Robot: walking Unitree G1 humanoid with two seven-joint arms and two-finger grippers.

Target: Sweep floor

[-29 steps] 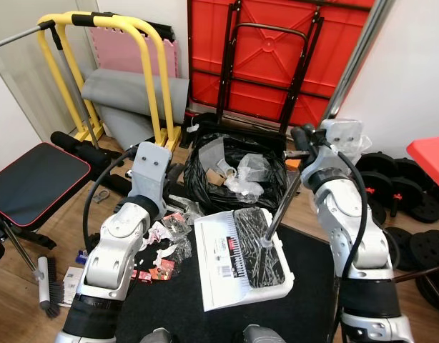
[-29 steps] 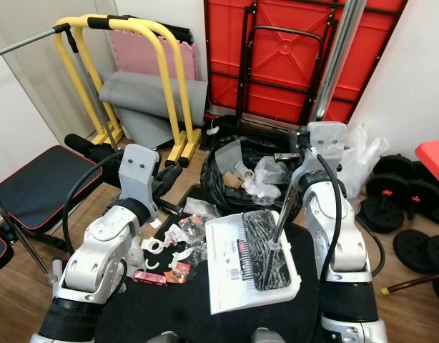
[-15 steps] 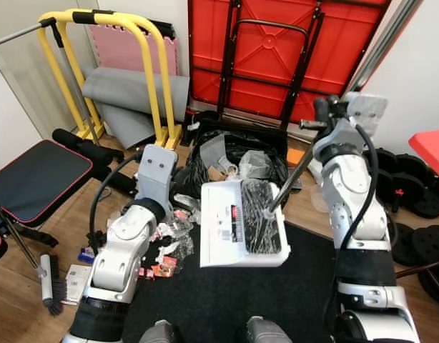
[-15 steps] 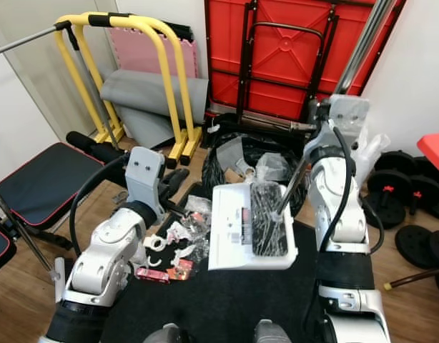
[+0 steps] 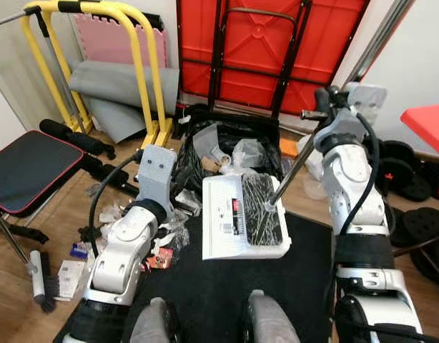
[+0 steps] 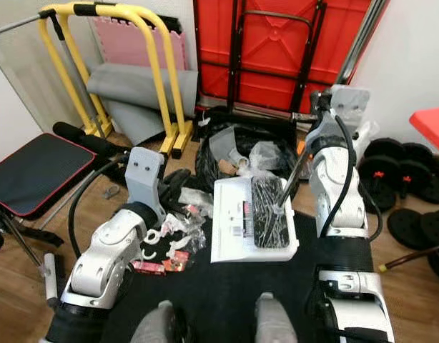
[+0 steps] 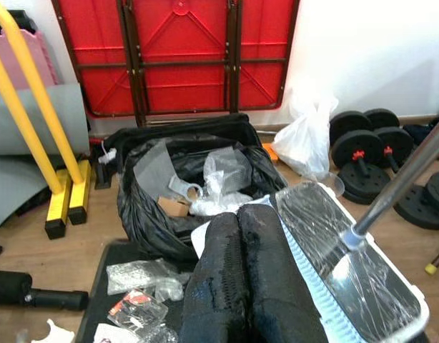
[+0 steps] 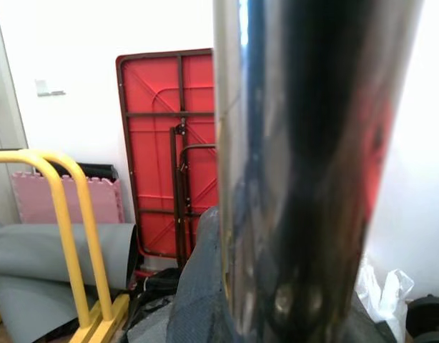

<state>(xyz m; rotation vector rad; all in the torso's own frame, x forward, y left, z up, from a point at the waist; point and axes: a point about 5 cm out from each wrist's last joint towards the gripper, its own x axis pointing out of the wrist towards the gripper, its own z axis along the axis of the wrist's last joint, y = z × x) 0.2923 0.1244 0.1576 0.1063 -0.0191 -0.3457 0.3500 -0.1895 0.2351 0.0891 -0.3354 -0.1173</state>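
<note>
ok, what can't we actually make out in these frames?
- Right tool's grip: right wrist view, the metal pole covers it close up.
- Dustpan's dark panel: head views, partly obscured by glossy plastic film.
- Black trash bag bottom: hidden under crumpled waste.
- Left tool: fingers pressed together; what's beneath them is hidden.
- Pole's top: cut off by the frame edge.

wood floor (image 5: 55,221), black mat (image 5: 205,293), litter (image 6: 166,243)

White dustpan (image 6: 252,219) hangs just before the black trash bag (image 6: 230,146).
</note>
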